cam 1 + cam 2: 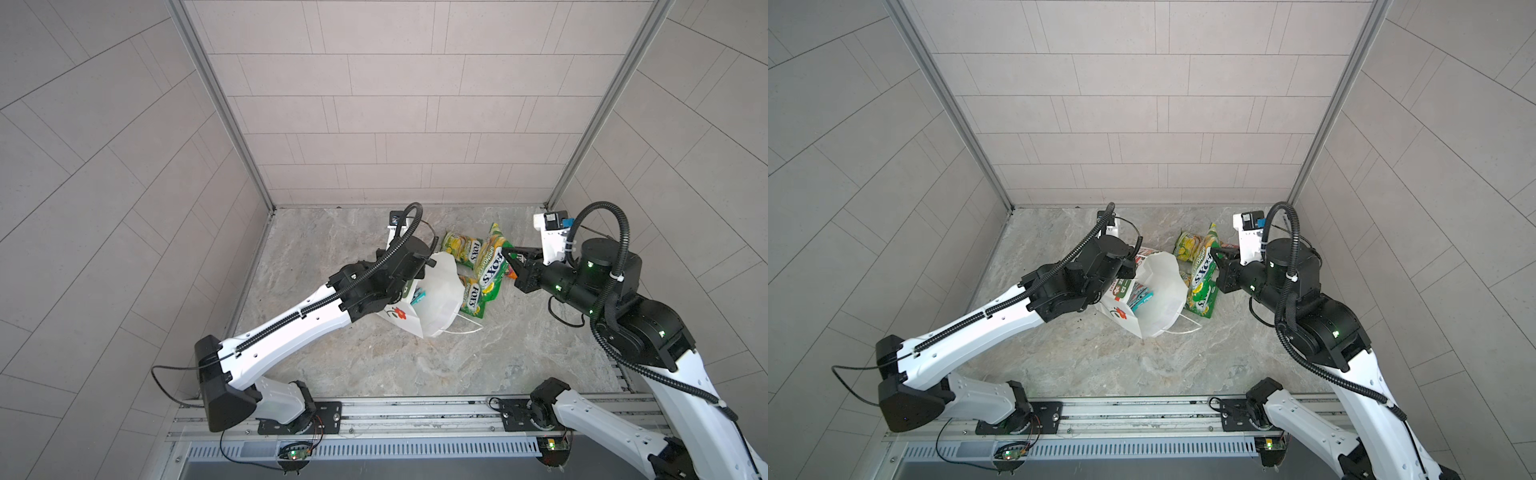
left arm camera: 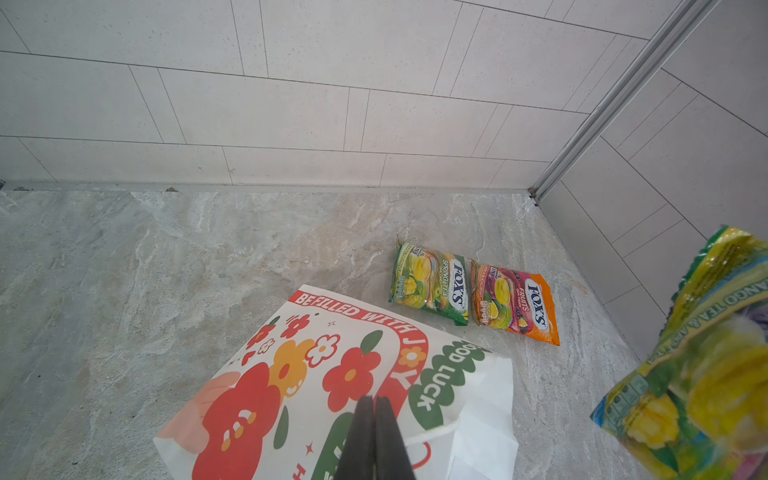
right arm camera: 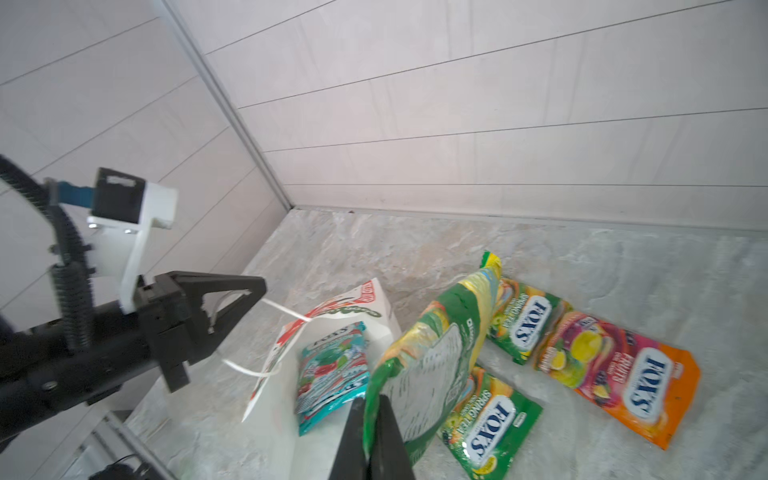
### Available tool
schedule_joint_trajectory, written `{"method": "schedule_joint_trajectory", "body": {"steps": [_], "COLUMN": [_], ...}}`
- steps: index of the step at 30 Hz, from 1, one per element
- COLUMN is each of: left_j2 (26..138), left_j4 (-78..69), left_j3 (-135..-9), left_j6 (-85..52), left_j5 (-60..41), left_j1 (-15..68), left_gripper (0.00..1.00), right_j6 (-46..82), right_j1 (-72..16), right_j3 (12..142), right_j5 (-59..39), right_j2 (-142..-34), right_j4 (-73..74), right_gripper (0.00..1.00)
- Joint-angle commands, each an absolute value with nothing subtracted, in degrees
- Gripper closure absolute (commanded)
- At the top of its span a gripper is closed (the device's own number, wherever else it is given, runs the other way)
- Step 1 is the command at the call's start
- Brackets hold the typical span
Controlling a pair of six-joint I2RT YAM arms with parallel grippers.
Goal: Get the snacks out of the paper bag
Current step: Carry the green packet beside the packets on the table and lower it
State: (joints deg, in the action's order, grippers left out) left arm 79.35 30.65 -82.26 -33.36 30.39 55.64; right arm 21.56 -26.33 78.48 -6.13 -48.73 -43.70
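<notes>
The white paper bag (image 1: 440, 299) (image 1: 1163, 299) (image 2: 332, 365) lies tilted on the stone floor with its mouth open. My left gripper (image 2: 374, 401) (image 3: 259, 291) is shut on its white cord handle (image 3: 286, 313). Teal-red snacks (image 3: 332, 365) (image 1: 1140, 297) still sit inside the bag. My right gripper (image 3: 372, 399) (image 1: 508, 252) is shut on the edge of a green-yellow snack packet (image 3: 436, 353) (image 1: 492, 262) (image 2: 706, 374), held in the air just right of the bag. Two green packets (image 3: 523, 324) (image 3: 490, 432) and an orange-pink one (image 3: 623, 374) (image 2: 515, 301) lie on the floor beneath it.
Tiled walls close the floor at the back and on both sides; the right back corner post (image 2: 602, 116) stands near the packets. An aluminium rail (image 1: 415, 411) with the arm bases runs along the front edge.
</notes>
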Motion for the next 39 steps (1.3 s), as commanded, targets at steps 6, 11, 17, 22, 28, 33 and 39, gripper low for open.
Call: {"method": "schedule_joint_trajectory", "body": {"steps": [6,11,17,22,28,33,39], "left_j2": [77.4,76.9,76.4,76.0,75.6,75.4,75.4], "left_j4": [29.7,29.3,29.1,29.1,28.9,29.0,29.1], "left_j3": [-81.2,-80.7,-80.4,-79.9,-79.6,-79.7,-79.6], "left_j6": [-31.8,-31.6,-31.6,-31.6,-31.6,-31.4,-31.4], "left_j5": [30.6,30.4,30.5,30.5,30.7,30.8,30.9], "left_j1": [55.4,55.4,55.4,55.4,55.4,55.4,55.4], "left_gripper": [1.00,1.00,1.00,1.00,1.00,1.00,1.00], "right_j6": [12.8,11.1,11.7,12.9,13.9,14.7,15.9], "right_j1": [-18.3,-11.9,-10.1,-9.8,-9.4,-9.3,-8.5], "right_j3": [78.2,74.6,69.4,64.2,61.4,59.8,58.6], "right_j5": [7.8,6.9,5.5,3.9,0.0,-2.6,-6.6], "right_j2": [-50.6,-52.0,-55.4,-57.3,-60.2,-62.4,-64.0], "right_j4": [-50.6,-51.4,-50.8,-46.2,-43.1,-41.0,-38.8], "right_gripper": [1.00,1.00,1.00,1.00,1.00,1.00,1.00]}}
